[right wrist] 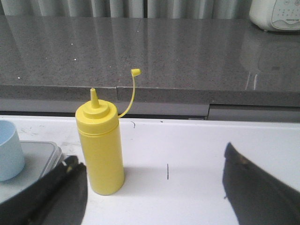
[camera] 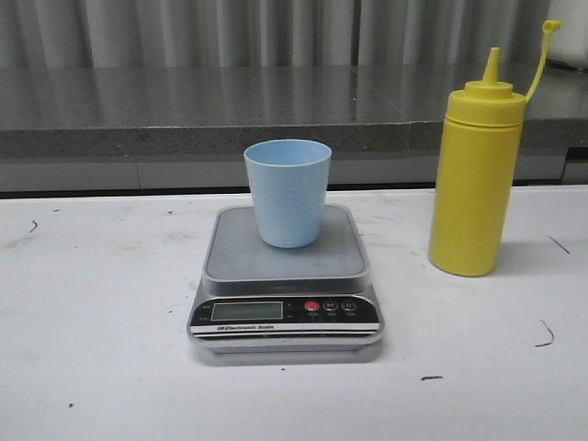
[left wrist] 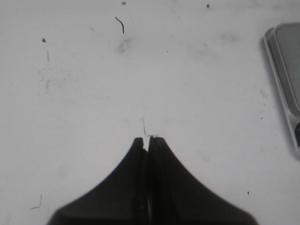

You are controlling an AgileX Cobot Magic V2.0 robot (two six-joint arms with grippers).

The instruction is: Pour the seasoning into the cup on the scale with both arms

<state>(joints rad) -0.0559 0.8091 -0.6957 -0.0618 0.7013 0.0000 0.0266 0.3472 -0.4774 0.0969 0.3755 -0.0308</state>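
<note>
The yellow seasoning bottle (camera: 473, 179) stands upright on the white table, right of the scale, its cap strap hanging open. The pale blue cup (camera: 288, 192) stands upright on the platform of the silver-grey scale (camera: 285, 276). Neither arm shows in the front view. In the left wrist view my left gripper (left wrist: 149, 138) is shut and empty over bare table, with the scale's edge (left wrist: 286, 79) off to one side. In the right wrist view my right gripper (right wrist: 152, 161) is wide open and empty, the bottle (right wrist: 100, 147) just beyond its one finger, the cup (right wrist: 9, 150) and scale (right wrist: 35, 159) further over.
A dark grey counter ledge (camera: 230, 115) runs behind the table, with a white appliance (right wrist: 276, 14) on it at the far right. The white table (camera: 92, 322) carries small dark marks.
</note>
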